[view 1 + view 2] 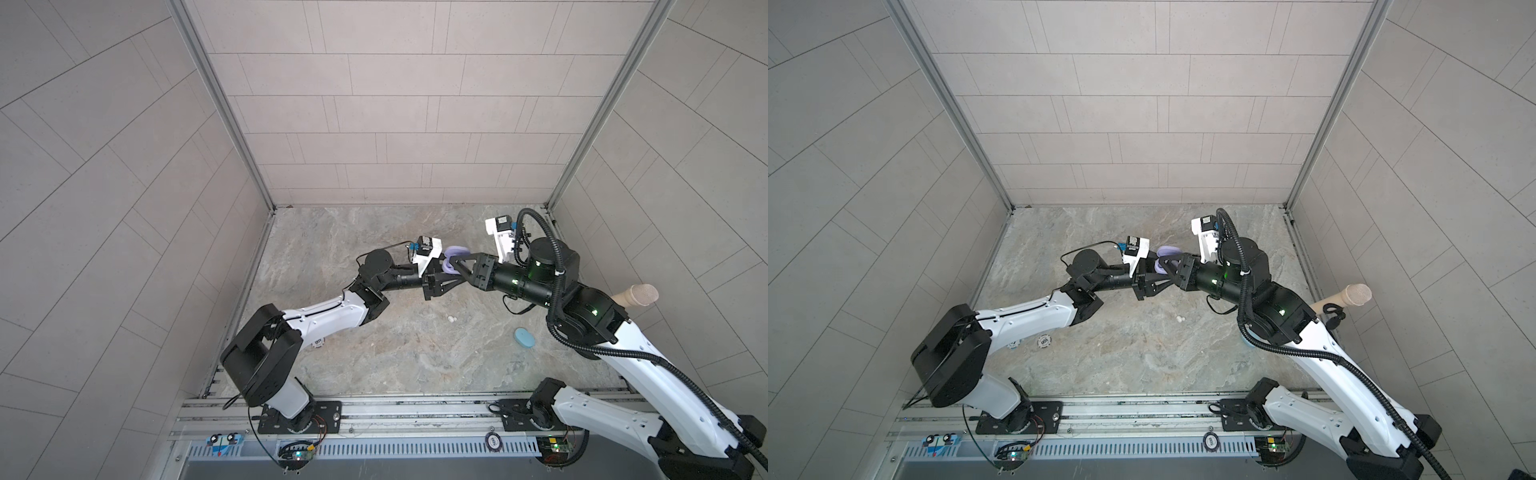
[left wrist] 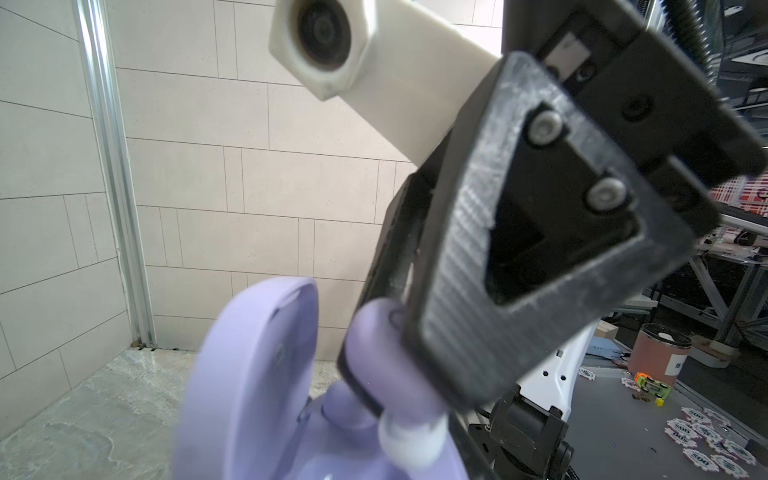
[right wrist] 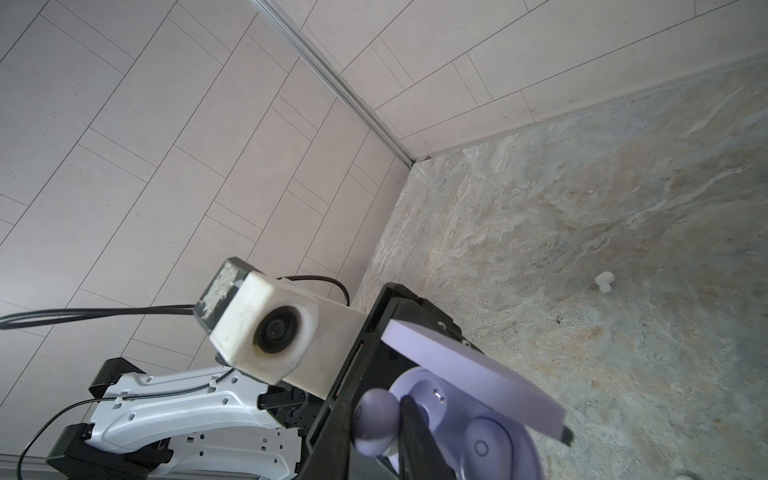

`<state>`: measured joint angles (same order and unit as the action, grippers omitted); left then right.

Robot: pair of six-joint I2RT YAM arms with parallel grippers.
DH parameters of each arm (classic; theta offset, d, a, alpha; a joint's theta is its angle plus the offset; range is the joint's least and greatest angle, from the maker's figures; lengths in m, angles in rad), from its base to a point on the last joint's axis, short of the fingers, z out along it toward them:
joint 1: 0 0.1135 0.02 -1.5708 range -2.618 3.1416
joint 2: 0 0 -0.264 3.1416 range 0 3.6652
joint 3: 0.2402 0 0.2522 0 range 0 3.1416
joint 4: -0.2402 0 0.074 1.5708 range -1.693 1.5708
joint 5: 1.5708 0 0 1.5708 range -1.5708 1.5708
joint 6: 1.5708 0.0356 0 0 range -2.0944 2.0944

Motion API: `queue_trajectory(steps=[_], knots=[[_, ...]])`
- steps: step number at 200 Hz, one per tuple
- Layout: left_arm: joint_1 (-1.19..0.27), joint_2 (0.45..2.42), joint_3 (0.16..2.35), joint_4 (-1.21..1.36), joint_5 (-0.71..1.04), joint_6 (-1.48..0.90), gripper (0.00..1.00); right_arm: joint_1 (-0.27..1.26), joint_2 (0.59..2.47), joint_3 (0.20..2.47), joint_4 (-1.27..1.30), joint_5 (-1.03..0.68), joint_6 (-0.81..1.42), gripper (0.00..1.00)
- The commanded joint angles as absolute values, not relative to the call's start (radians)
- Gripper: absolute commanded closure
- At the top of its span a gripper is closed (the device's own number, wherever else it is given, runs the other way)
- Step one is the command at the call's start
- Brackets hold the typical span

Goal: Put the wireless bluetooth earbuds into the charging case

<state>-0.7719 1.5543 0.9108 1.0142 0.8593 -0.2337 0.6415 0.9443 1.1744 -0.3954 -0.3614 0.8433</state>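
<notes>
Lilac earbud (image 3: 376, 424): pinched in the narrow jaws of the right gripper (image 1: 455, 261), at the rim of the empty socket (image 3: 430, 395), not yet seated.
Lilac case (image 3: 469, 365): lid open, held off the table (image 1: 374, 353) by the left gripper (image 1: 451, 277), jaws closed on it.
Second lilac earbud (image 3: 482, 446): already in its socket.
White earbuds (image 1: 451, 319): two, loose on the table, well apart from the lilac case; evidently still to do.
Blue case (image 1: 524, 337): lid down, contents hidden.
Progress, judged: partway.

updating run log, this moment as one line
left gripper: shut on lilac case, lid open | right gripper: shut on lilac earbud by empty socket | second earbud: seated
</notes>
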Motion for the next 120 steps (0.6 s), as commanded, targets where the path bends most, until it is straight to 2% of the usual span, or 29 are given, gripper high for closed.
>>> queue_trajectory(steps=[1, 120], knots=[[-0.782, 1.539, 0.943, 1.022, 0.873, -0.218, 0.89, 0.645, 0.936, 1.174, -0.369, -0.368, 0.853, 0.77], [-0.781, 1.510, 0.943, 0.993, 0.866, -0.195, 0.89, 0.652, 0.940, 1.158, -0.414, -0.380, 0.850, 0.76]])
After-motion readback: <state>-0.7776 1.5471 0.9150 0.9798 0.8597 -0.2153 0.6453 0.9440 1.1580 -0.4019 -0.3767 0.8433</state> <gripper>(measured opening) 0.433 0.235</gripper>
